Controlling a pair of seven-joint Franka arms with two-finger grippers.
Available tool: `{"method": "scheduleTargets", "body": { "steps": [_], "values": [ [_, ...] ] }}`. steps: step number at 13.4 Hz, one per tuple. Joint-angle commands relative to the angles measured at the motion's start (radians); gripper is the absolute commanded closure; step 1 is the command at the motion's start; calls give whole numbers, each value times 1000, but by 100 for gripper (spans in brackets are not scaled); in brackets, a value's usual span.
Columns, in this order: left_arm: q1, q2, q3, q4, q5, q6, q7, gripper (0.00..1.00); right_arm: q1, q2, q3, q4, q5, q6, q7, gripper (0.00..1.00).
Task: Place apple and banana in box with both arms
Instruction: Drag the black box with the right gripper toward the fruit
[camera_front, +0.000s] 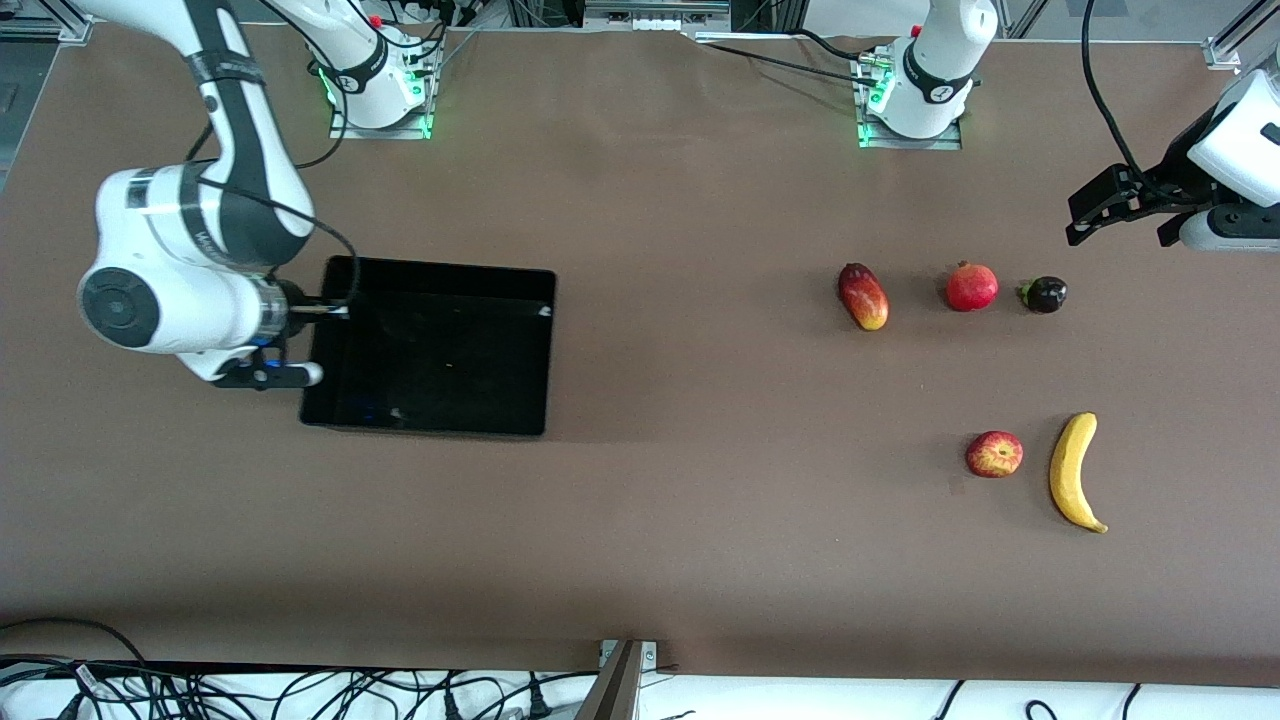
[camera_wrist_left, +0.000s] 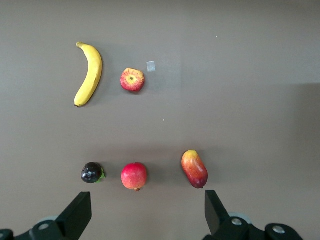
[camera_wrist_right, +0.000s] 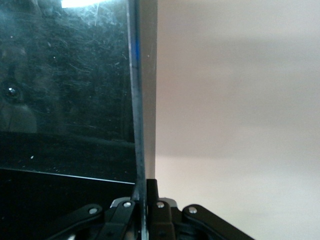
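The black box (camera_front: 548, 350) sits toward the right arm's end of the table. My right gripper (camera_front: 335, 311) is shut on the box's wall (camera_wrist_right: 136, 100) at the side nearest that end, one finger inside and one outside (camera_wrist_right: 145, 200). The apple (camera_front: 994, 454) and the yellow banana (camera_front: 1073, 471) lie side by side on the table toward the left arm's end, apart from each other. My left gripper (camera_front: 1080, 218) hangs open in the air over that end of the table and holds nothing. Its wrist view shows the apple (camera_wrist_left: 132, 80) and the banana (camera_wrist_left: 90, 74), with the gripper (camera_wrist_left: 148, 210) well clear of both.
A red-yellow mango (camera_front: 863, 296), a red pomegranate (camera_front: 972, 287) and a small dark fruit (camera_front: 1044, 294) lie in a row farther from the front camera than the apple and banana. A small pale patch (camera_wrist_left: 151, 66) marks the table beside the apple.
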Motion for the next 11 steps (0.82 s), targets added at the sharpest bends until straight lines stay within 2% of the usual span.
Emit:
{"method": "scheduleTargets", "body": {
  "steps": [1,2,3,5,6,9,11],
  "values": [
    [-6,15,4,33,-17,-17,-7,0,197,166,-11,202,46,-18,250,100],
    [-6,15,5,33,-17,-14,-7,0,246,236,-11,295,74,-18,313,100],
    [-4,23,5,33,-17,-14,-6,0,280,293,-11,358,139,4,336,100],
    [-1,27,5,33,-19,-16,-6,0,329,370,-11,405,317,152,367,100],
    [-1,27,5,33,-17,-16,-7,0,361,389,-9,404,357,251,372,100],
    [9,27,7,33,-20,-16,-1,0,432,453,21,405,368,414,386,100],
    [8,29,5,33,-19,-16,-4,0,438,473,66,410,367,442,390,100]
  ]
}}
